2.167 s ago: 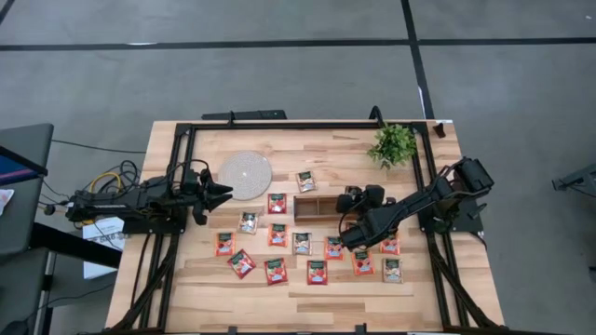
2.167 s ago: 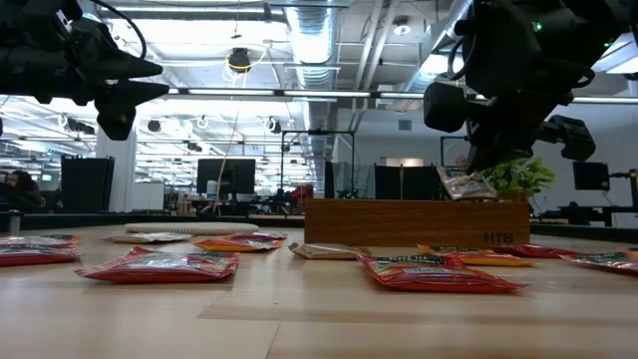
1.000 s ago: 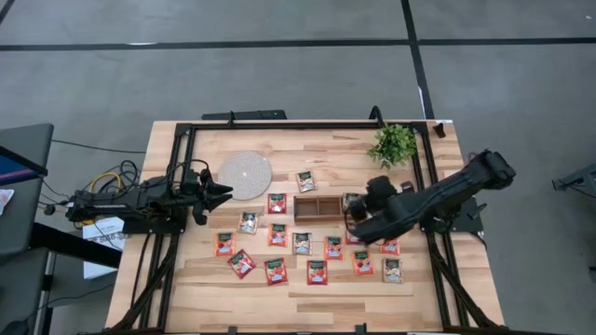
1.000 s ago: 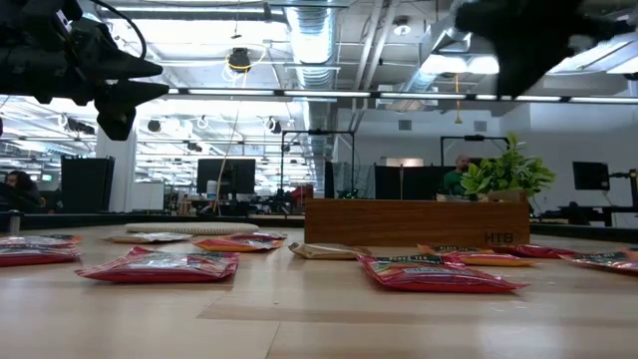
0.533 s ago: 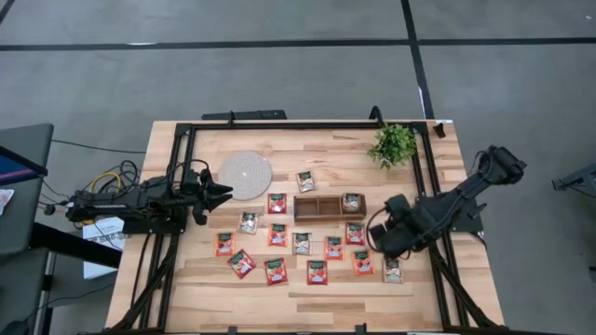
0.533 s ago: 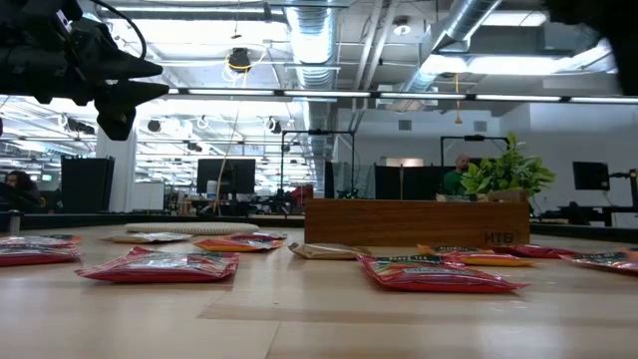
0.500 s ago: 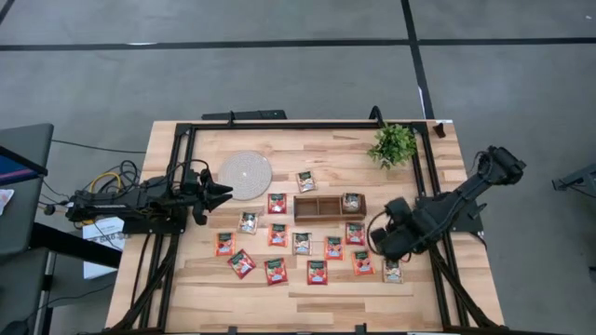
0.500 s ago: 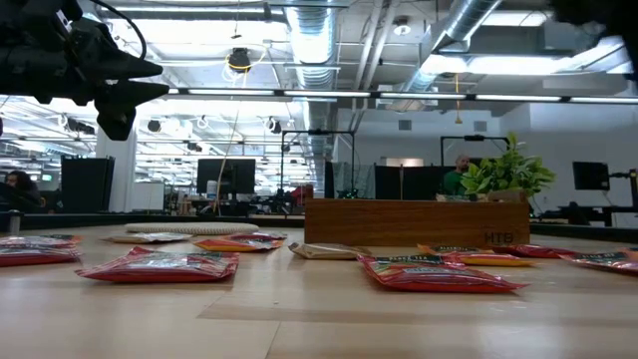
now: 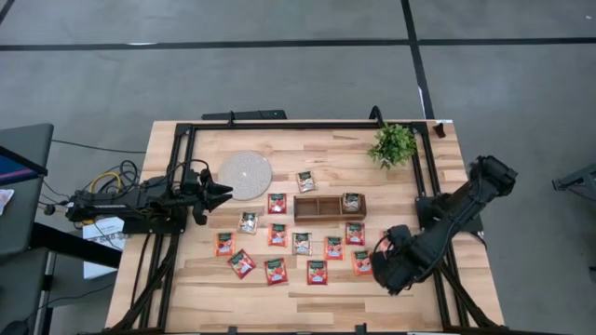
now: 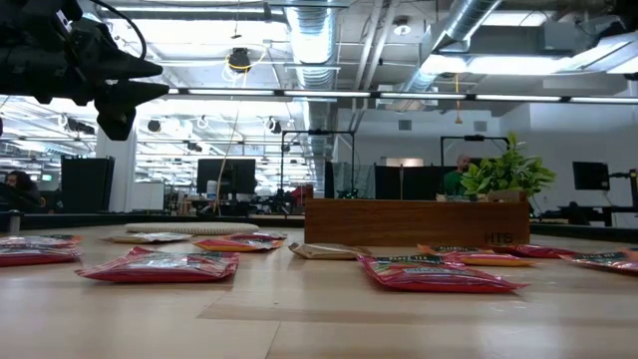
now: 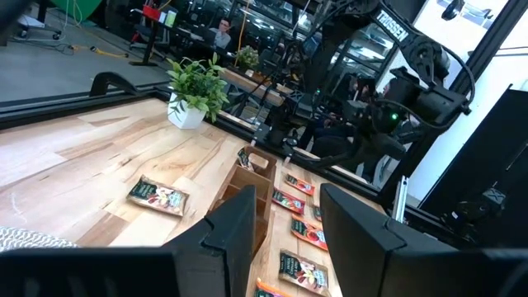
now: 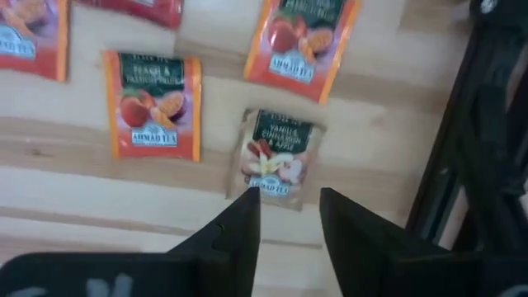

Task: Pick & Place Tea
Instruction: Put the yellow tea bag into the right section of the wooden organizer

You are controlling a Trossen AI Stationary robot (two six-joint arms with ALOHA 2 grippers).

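Step in hand, by my read: right gripper (image 12: 285,216) hovers over beige sachet (image 12: 275,155) at near right of wooden surface (image 9: 326,293), jaws apart, empty. Next: descend, pinch thin flat foil packet by edge. One sachet lies in tray (image 9: 330,206). Left gripper (image 9: 221,191) waits near disc, jaws apart.

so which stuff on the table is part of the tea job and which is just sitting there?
Part of the job:
- tea sachets spread over the table
- beige sachet under the right end effector, which is open
- wooden tray, one sachet in its right compartment

Just sitting there:
- round white disc
- potted plant
- left end effector, parked beside the disc
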